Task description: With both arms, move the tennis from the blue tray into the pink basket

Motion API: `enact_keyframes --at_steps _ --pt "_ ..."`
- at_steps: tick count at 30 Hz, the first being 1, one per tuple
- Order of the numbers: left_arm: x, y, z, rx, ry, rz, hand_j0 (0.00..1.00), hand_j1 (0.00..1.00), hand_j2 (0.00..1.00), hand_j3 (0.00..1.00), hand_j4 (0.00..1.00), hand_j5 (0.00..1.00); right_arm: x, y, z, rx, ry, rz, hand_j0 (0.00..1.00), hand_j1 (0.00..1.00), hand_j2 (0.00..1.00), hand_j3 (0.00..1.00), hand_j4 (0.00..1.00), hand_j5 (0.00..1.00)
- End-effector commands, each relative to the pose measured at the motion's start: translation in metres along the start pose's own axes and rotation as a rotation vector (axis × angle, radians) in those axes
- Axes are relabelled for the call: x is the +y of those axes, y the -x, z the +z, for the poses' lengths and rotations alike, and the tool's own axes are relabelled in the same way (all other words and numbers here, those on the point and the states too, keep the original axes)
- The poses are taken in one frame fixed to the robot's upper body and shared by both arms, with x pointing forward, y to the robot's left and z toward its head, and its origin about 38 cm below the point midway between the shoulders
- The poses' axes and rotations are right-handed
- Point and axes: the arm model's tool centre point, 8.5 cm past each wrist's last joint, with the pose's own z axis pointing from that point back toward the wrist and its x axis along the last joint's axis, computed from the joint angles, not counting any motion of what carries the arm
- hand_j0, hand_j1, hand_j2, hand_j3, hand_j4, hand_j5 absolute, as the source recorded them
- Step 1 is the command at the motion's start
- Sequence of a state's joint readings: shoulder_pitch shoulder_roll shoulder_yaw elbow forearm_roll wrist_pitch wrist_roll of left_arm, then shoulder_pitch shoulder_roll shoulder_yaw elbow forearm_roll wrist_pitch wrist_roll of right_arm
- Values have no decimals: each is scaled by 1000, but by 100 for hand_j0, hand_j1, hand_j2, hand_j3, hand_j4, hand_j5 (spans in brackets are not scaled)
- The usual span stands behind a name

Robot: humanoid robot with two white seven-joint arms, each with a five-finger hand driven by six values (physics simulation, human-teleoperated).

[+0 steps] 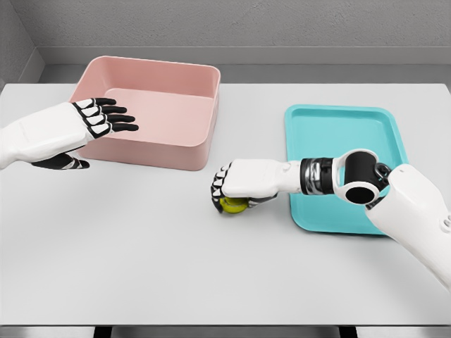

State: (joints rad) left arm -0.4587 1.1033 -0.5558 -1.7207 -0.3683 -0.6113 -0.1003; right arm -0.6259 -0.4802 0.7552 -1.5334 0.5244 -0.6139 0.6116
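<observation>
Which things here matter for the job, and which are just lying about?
Job: tennis ball, held by right hand; blue tray; pink basket; left hand, open by the basket.
Lying about: nothing but the table.

The table point(141, 267) is white and smooth, and it takes up most of the view. Its far edge runs straight across, and its near edge shows at the bottom of the view. Behind the table there is a grey wall point(246, 28) with a rough texture. Between the table and this wall, a strip of grey floor point(317, 72) is seen. To the left of the table, a second grey wall point(13, 49) meets the first one in a corner.
</observation>
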Motion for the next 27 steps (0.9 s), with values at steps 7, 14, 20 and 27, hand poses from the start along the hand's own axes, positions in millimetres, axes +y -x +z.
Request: enact_keyframes --at_steps 7,14,20,27 --pt "1 0 0 0 -4 4 100 100 100 100 100 100 2 2 3 11 -3 -4 99 99 99 99 99 99" --pt "-3 -2 -1 -5 -2 12 100 100 100 100 100 100 -43 22 68 149 104 90 99 99 99 99 99 99" --pt "-19 -9 -9 -23 55 6 100 100 100 100 100 100 -61 19 172 310 286 90 100 100 100 100 100 100" --pt "-47 -46 -43 -145 98 -35 100 100 100 100 100 100 -8 7 249 373 553 -191 100 100 100 100 100 100"
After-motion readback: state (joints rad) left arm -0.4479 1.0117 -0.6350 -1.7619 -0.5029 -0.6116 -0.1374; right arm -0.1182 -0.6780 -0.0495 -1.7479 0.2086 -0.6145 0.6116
